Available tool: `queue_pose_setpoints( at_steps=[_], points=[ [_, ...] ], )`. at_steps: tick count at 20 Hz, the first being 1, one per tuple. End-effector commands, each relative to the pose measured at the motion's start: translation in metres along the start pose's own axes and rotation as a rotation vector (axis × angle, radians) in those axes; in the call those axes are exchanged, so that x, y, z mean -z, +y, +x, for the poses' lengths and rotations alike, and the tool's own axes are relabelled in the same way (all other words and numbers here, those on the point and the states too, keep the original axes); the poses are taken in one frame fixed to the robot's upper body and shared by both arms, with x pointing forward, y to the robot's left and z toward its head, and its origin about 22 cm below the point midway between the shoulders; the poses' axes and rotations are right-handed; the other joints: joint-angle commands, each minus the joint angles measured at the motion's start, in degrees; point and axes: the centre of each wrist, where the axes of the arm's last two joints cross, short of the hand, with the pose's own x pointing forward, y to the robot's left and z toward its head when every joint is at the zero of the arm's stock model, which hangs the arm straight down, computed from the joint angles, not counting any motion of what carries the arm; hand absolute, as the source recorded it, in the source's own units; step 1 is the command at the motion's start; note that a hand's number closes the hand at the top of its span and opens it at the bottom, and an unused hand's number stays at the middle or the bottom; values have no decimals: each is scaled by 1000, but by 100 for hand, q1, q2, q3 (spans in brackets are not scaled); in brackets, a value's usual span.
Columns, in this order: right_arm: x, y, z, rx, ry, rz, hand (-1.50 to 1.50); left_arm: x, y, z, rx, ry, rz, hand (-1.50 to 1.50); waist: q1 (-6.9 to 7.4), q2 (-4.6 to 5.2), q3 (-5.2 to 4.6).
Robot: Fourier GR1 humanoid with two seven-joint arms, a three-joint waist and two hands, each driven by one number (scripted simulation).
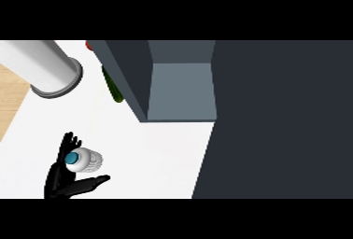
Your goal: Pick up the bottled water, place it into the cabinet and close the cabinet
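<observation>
The bottled water (88,160) is a white bottle with a blue cap, seen from above, standing on the white counter (158,154) at the lower left. My left hand (60,178) sits around it. Its fingers (69,142) stretch straight up along the bottle's left side, and the thumb (95,181) points right just below the bottle with a small gap. The dark grey cabinet (131,70) stands at the top centre, its inside (180,88) open and bare. A large dark panel (283,121), apparently its open door, covers the right. My right hand does not show.
A wide white cylinder (43,65) stands at the upper left. A green vegetable (113,87) lies along the cabinet's left wall, with a bit of red (89,45) above it. The counter's left edge borders a wooden surface (10,100).
</observation>
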Motion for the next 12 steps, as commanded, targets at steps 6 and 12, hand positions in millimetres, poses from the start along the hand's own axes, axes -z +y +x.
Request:
queue_pose_setpoints(
  at_steps=[6,12],
  points=[
    [-17,3,29,-33,-55,-32,-150,-11,2,-18,-70,-10,-22,-150,-18,-12,1],
    [-11,1,26,-38,-41,-41,-150,-4,13,-16,-143,-50,-24,150,7,-8,3]
  ],
)
